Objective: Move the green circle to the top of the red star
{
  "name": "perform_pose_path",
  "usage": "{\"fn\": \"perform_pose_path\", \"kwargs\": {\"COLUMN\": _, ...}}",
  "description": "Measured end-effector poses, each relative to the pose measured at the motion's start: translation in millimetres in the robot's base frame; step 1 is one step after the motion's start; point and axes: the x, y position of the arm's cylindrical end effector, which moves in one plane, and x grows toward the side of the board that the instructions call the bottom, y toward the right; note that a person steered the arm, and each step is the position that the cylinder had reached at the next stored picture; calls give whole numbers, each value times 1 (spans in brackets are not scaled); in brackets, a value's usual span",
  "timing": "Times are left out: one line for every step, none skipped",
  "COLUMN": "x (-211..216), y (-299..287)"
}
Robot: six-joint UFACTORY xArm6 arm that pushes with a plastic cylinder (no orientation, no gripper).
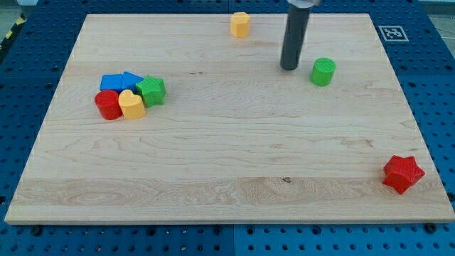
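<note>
The green circle (323, 72) stands on the wooden board in the upper right part of the view. The red star (403, 173) sits near the board's lower right corner, well below and to the right of the green circle. My tip (288, 67) rests on the board just to the left of the green circle, a short gap apart from it. The rod rises straight up out of the view's top.
A yellow block (240, 24) sits near the top edge, left of the rod. A cluster at the left holds a blue block (119, 82), a green star (151, 91), a red circle (108, 104) and a yellow block (131, 104). The wooden board (227, 163) lies on a blue perforated table.
</note>
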Motion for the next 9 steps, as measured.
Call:
{"fn": "perform_pose_path", "kwargs": {"x": 6, "y": 47}}
{"fn": "perform_pose_path", "kwargs": {"x": 22, "y": 66}}
{"fn": "perform_pose_path", "kwargs": {"x": 26, "y": 66}}
{"fn": "perform_pose_path", "kwargs": {"x": 36, "y": 74}}
{"fn": "perform_pose_path", "kwargs": {"x": 38, "y": 76}}
{"fn": "perform_pose_path", "kwargs": {"x": 51, "y": 76}}
{"fn": "perform_pose_path", "kwargs": {"x": 63, "y": 76}}
{"fn": "perform_pose_path", "kwargs": {"x": 58, "y": 76}}
{"fn": "perform_pose_path", "kwargs": {"x": 47, "y": 76}}
